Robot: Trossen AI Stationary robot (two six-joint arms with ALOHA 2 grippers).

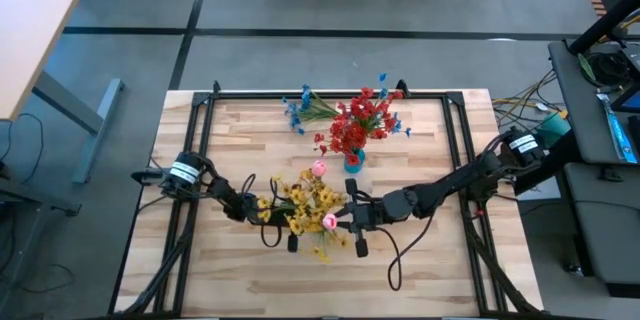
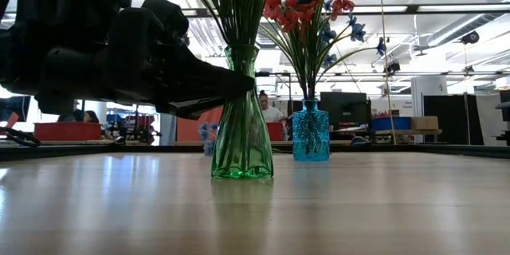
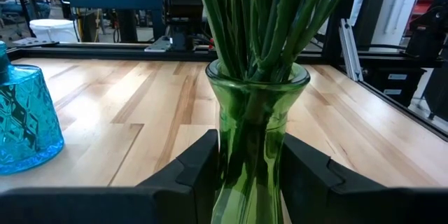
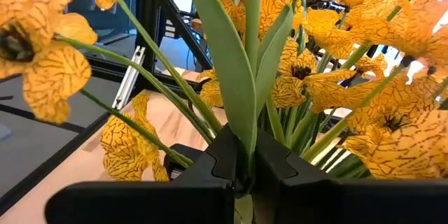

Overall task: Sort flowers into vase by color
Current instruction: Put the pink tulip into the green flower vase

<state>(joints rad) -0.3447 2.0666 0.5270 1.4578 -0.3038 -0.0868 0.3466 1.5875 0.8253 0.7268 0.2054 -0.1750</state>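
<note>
High view: both my arms are at the yellow bunch, red and blue are further back.

Going left to right on the desk [image 1: 240, 140]: my left gripper [image 3: 246, 171] has its fingers part-way apart around the neck of the green vase [image 3: 252, 140], one finger either side of the glass, near the middle of the desk. That vase holds the yellow flowers [image 1: 305, 205] plus a couple of pink buds [image 1: 319, 169]. My right gripper [image 4: 245, 164] is pinched tight on a green stem [image 4: 250, 49] in the same bunch. Behind it, toward the far edge, the blue vase [image 2: 310, 131] holds the red flowers [image 1: 352, 125], with blue flowers [image 1: 297, 108] lying on the wood just beside it.
</note>
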